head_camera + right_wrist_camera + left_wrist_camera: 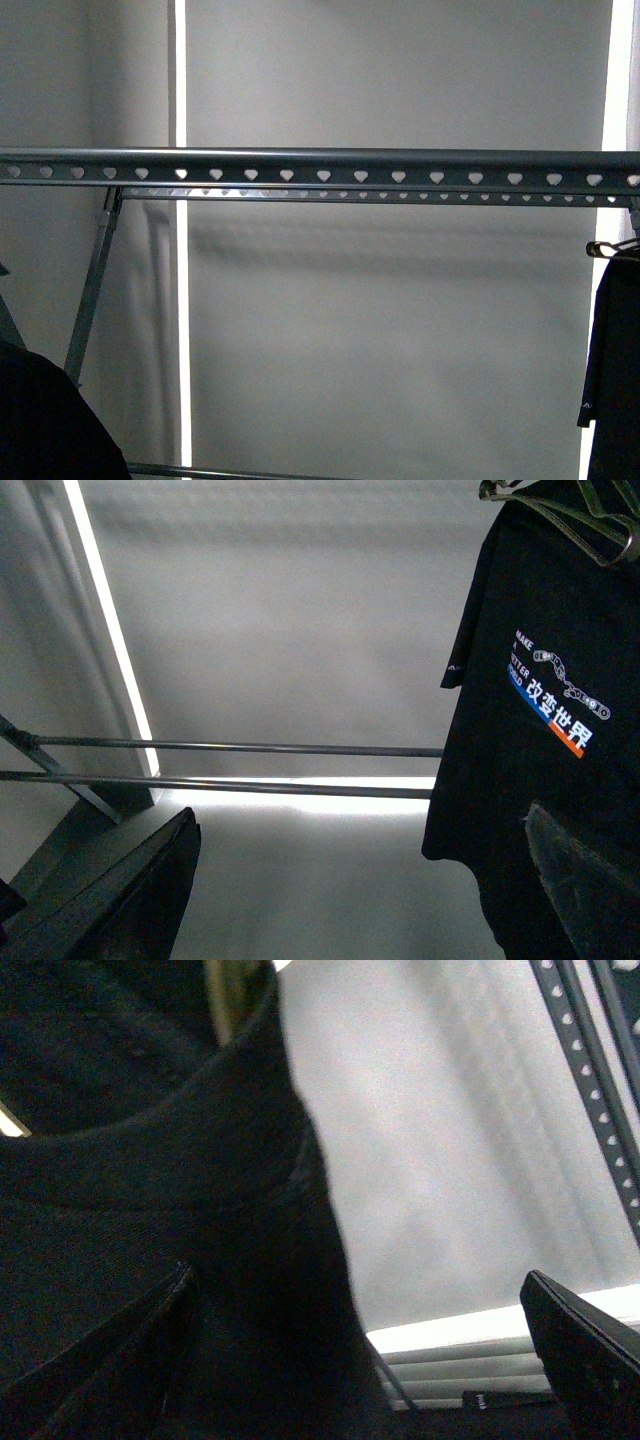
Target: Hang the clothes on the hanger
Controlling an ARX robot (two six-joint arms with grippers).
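Note:
The grey hanger rail (320,165) with its row of heart-shaped holes runs across the front view; it also shows in the left wrist view (592,1090). The black T-shirt (540,640) with the white print and blue bar hangs on a wire coat hanger (590,525) in the right wrist view. My right gripper (360,820) is open and empty, and one finger (585,880) stands in front of the shirt's lower hem. My left gripper (357,1295) is open. Dark black fabric (150,1210) fills the space by one of its fingers; the other finger (585,1355) is free.
A black garment with a small white triangle mark (612,370) hangs at the right edge on a wire hanger hook (608,246). Another black cloth (45,420) is at the bottom left. A grey rack leg (93,285) and two lower rods (250,747) stand before white blinds.

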